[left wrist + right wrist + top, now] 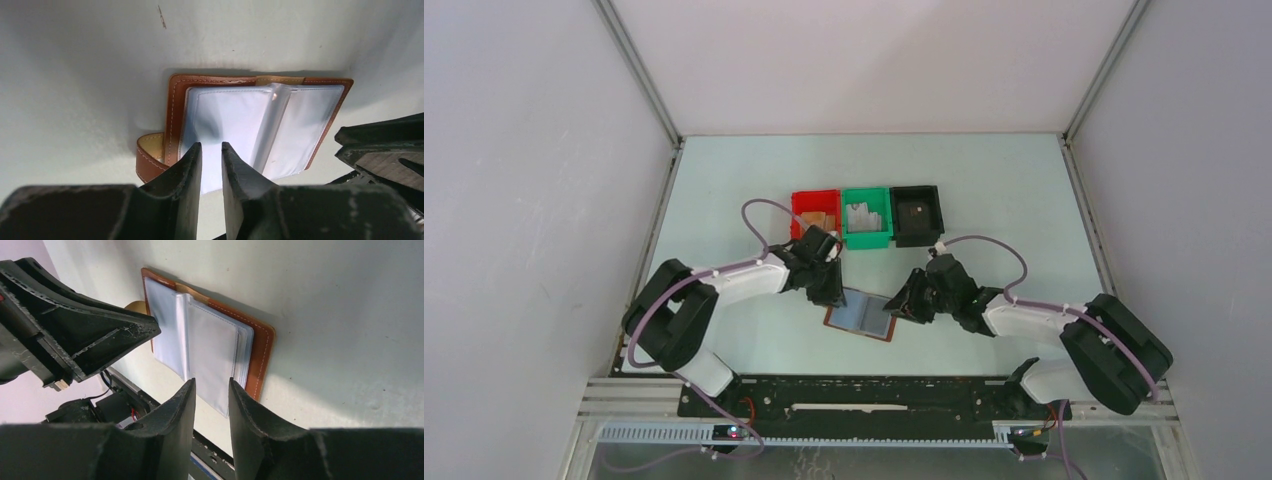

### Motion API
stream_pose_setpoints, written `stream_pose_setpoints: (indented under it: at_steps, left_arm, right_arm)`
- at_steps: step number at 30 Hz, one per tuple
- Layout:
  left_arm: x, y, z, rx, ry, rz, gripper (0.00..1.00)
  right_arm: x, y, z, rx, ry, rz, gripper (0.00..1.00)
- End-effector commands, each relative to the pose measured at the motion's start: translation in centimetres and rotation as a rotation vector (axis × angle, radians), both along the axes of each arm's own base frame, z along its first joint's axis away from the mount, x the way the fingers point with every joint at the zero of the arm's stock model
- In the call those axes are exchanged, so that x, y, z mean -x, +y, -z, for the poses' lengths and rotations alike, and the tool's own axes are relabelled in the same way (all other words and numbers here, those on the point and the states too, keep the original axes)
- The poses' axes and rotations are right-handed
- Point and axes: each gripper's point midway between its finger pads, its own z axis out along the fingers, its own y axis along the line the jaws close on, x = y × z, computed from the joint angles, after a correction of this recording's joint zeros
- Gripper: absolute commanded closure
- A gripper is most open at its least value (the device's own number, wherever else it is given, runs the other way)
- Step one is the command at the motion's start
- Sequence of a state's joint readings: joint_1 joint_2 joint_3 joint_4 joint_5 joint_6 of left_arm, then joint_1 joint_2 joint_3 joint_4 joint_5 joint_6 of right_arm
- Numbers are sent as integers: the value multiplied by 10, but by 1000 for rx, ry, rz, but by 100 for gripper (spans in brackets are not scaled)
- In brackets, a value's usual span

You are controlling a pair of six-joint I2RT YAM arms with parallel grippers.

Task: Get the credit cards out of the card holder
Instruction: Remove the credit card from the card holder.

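The card holder [860,315] lies open on the table between my two grippers. It is brown leather with pale blue-grey clear sleeves, seen in the left wrist view [235,117] and the right wrist view [212,342]. Its brown side tab [148,159] sticks out beside my left fingers. No dark credit cards show in any view. My left gripper [211,146] hovers over the holder's left panel edge, jaws a narrow gap apart, nothing between them. My right gripper [211,382] hovers at the right panel's right edge, jaws slightly apart and empty.
A red bin [815,212] with tan blocks, a green bin [867,217] and a black bin [917,213] stand in a row just behind the holder. The left gripper body [75,335] is close to the right one. White walls enclose the table.
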State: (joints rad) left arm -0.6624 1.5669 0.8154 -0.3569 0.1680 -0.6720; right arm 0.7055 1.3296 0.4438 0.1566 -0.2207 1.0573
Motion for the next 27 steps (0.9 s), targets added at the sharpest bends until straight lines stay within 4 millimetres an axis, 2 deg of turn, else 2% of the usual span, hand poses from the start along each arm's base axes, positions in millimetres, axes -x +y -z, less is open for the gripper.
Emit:
stream_pose_setpoints:
  at_steps: [1,11,27]
  left_arm:
    - [8,8,22,-36,33,14,74]
    - [12,5,26,-14,49,11,74]
    - [14,0,28,8,56,14,74]
  right_arm:
    - [-3,4,2,-15,-4,-7,61]
    - [-3,14,9,-35,14,-38,61]
    - [-9,34,-1,-54,-11,-79,62]
